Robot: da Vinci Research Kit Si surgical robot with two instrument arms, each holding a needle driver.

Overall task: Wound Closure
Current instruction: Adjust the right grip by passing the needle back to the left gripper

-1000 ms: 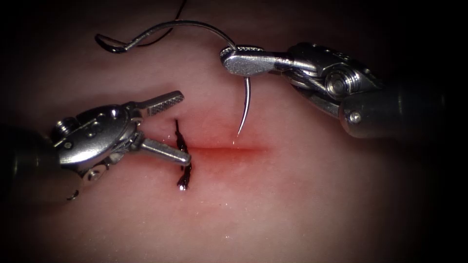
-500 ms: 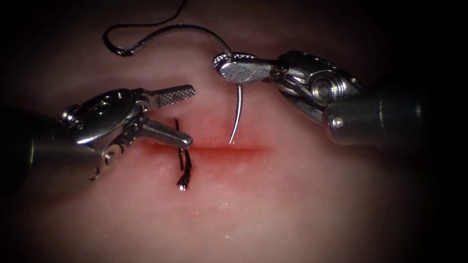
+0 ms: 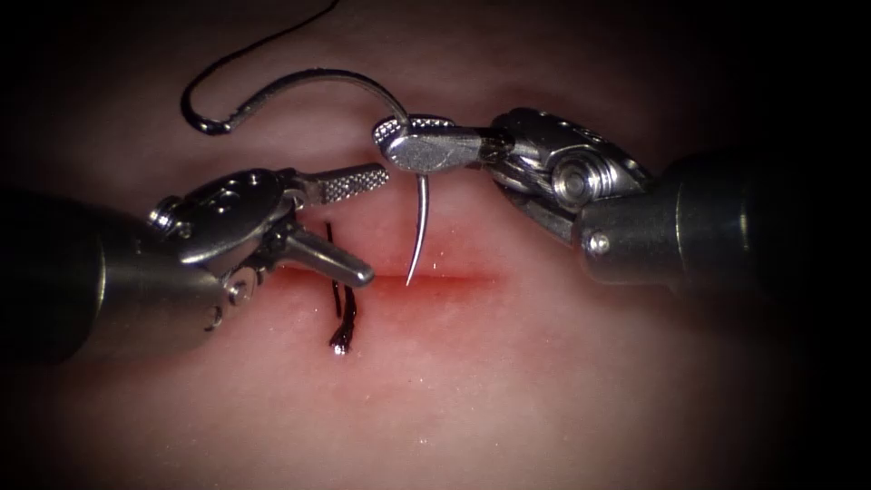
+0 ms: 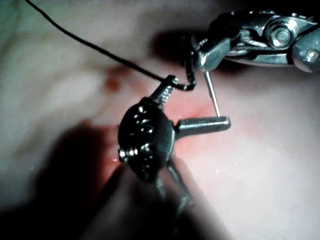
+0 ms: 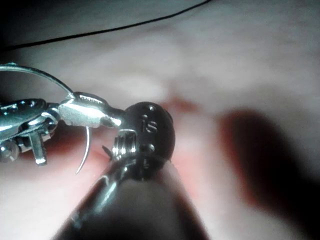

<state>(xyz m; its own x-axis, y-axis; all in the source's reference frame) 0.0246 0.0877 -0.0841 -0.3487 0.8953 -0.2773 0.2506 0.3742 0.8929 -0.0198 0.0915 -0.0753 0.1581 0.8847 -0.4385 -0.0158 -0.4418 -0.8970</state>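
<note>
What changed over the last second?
The right tool, shut on the needle near mid-curve, moved left, bringing the tip down to the cut. The left tool, open and empty, moved right and up toward it. The stitch left of the needle stayed put.

Right tool (image 3: 413,145) carried the needle (image 3: 417,231) leftward to the cut (image 3: 435,279); left tool (image 3: 363,222) advanced rightward.

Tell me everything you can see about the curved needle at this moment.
The needle is a thin, shiny metal arc. The right end effector is shut on it around the middle of its curve. The pointed half hangs down, its tip at the upper edge of the cut in the tissue; whether it has entered cannot be told. The back half arches up and left to the black thread. The left end effector, open, holds nothing.
</note>
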